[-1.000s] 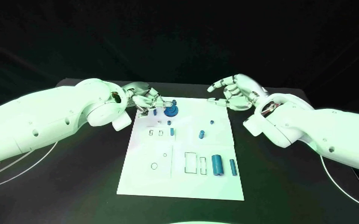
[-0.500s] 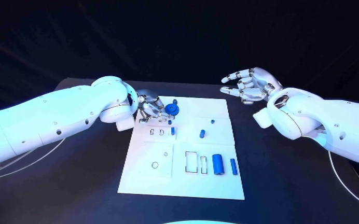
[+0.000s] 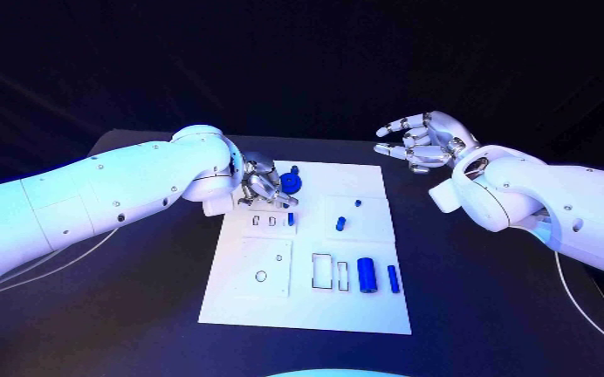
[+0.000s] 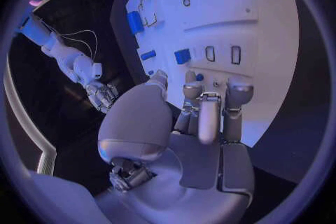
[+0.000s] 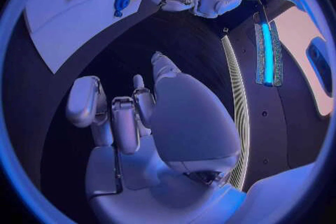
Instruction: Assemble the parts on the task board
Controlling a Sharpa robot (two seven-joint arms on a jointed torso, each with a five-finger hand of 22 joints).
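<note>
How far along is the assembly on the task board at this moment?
Early. The round blue part stands at the task board's far edge beside the left hand. Whether that hand grips anything is unclear. The right hand hovers open. The large blue cylinder lies unplaced.

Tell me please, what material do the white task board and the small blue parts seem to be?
Task board: probably rigid plastic, matte white, flat with cut-out slots. Blue parts: likely plastic, smooth and evenly coloured with a faint sheen; painted metal cannot be excluded.
</note>
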